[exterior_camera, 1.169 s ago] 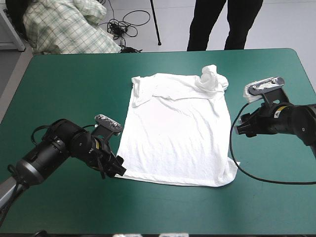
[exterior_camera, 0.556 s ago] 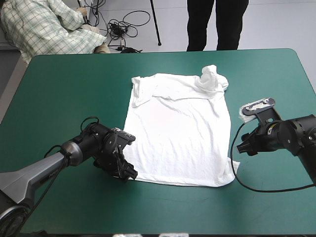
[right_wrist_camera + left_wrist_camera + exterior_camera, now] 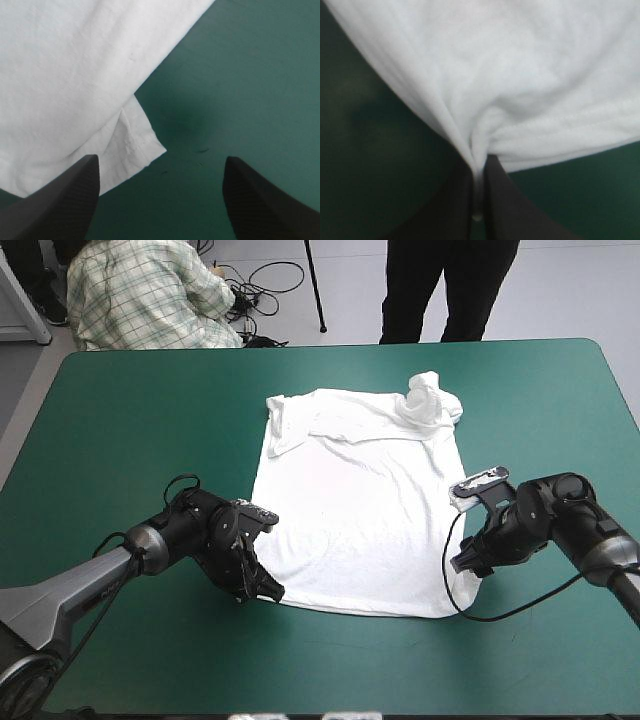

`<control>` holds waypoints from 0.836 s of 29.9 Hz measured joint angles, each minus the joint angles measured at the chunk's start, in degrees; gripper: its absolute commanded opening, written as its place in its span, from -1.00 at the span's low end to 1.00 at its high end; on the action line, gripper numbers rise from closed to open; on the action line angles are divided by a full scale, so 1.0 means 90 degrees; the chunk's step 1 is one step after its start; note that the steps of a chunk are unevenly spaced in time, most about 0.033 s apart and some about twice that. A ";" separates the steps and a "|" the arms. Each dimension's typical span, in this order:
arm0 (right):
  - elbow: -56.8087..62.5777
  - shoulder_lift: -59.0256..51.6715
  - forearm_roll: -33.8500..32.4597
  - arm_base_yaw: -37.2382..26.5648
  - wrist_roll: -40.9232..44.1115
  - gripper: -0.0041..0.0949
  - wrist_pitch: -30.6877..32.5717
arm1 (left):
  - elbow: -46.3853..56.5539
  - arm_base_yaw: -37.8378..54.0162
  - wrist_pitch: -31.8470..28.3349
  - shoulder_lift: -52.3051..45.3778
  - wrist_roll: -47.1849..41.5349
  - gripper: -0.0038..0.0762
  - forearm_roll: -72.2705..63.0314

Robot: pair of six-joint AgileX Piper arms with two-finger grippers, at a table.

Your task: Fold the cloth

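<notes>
Two tools flank the white T-shirt (image 3: 360, 510), spread flat on our teal-green surface (image 3: 130, 410): left tool (image 3: 477, 200) pinches its near-left hem corner; right tool (image 3: 161, 162) gapes around the near-right corner, we judge to lift both.

Here's the surface (image 3: 120, 410), wide under its teal-green cover, with rounded far corners and a thin dark rim along the far edge. The light falls evenly on it, with a pale sheen toward the far right and no hard shadows. Beyond the far edge lies the floor (image 3: 560, 290), smooth and light grey, and it runs on down past the surface's left side. A tangle of black cables (image 3: 250, 300) sprawls on that floor. Just beside it a thin black pole (image 3: 314, 290) comes down at a slant. At the far left stands a pale grey cabinet (image 3: 20, 300). Up close in the right wrist view, a soft dark shadow (image 3: 182, 122) sits on the cover.
</notes>
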 measured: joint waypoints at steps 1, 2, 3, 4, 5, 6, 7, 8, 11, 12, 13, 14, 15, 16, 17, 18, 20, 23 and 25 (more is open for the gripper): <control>0.0000 0.0056 0.0026 0.0000 0.0000 0.39 0.0000 | -0.0005 0.0000 0.0000 0.0000 0.0000 -0.93 0.0000; 0.0000 0.0090 0.0057 0.0000 0.0000 0.39 -0.0009 | -0.0005 0.0000 0.0000 0.0000 0.0000 -0.93 0.0000; 0.0000 0.0128 0.0104 0.0000 0.0000 0.39 -0.0024 | -0.0005 0.0000 0.0000 0.0000 0.0000 -0.93 0.0000; 0.0000 0.0178 0.0156 0.0000 0.0000 0.38 -0.0031 | -0.0005 0.0000 0.0000 0.0000 0.0000 -0.93 0.0000; 0.0000 0.0203 0.0177 0.0000 0.0000 0.35 -0.0040 | -0.0005 0.0000 0.0000 0.0000 0.0000 -0.93 0.0000; 0.0000 0.0265 0.0192 0.0000 0.0000 0.30 -0.0038 | -0.0005 0.0000 0.0000 0.0002 0.0000 -0.93 0.0000; 0.0000 0.0313 0.0214 0.0000 0.0000 0.26 -0.0038 | -0.0005 0.0000 -0.0007 0.0007 0.0000 -0.93 0.0000; 0.0000 0.0378 0.0215 0.0000 0.0000 0.21 -0.0044 | -0.0005 0.0000 -0.0001 0.0007 0.0000 -0.93 0.0000; 0.0000 0.0590 0.0227 0.0000 -0.0005 0.15 -0.0065 | -0.0005 0.0000 -0.0001 0.0007 0.0000 -0.93 0.0000; 0.0000 0.0670 0.0235 0.0000 -0.0005 0.15 -0.0072 | -0.0005 0.0000 -0.0001 0.0007 0.0000 -0.93 0.0000; 0.0000 0.0751 0.0234 0.0000 0.0002 0.15 -0.0071 | -0.0005 0.0000 -0.0001 0.0007 0.0000 -0.93 0.0000; 0.0000 0.0816 0.0245 0.0000 0.0002 0.15 -0.0085 | -0.0005 0.0000 -0.0001 0.0007 0.0000 -0.93 0.0000; 0.0000 0.0907 0.0242 0.0000 0.0002 0.15 -0.0107 | -0.0005 0.0000 -0.0001 0.0007 0.0000 -0.93 0.0000; 0.0015 0.0963 0.0242 0.0000 0.0002 0.15 -0.0148 | -0.0005 0.0000 -0.0001 0.0007 0.0000 -0.93 0.0000; 0.0042 0.1014 0.0242 0.0000 0.0002 0.15 -0.0192 | -0.0005 0.0000 0.0000 0.0007 0.0000 -0.93 0.0000; 0.0117 0.1084 0.0247 0.0000 0.0025 0.15 -0.0258 | -0.0005 0.0000 0.0000 0.0007 0.0000 -0.93 0.0000; 0.0264 0.1161 0.0221 0.0000 0.0048 0.12 -0.0357 | -0.0005 0.0000 0.0000 0.0007 0.0000 -0.93 0.0000; 0.0530 0.1065 0.0205 0.0005 0.0095 -0.03 -0.0611 | -0.0005 0.0000 -0.0016 0.0009 0.0000 -0.93 0.0000; 0.0663 0.0990 0.0191 0.0005 0.0129 -0.20 -0.0762 | -0.0005 0.0000 -0.0022 0.0014 0.0000 -0.93 0.0000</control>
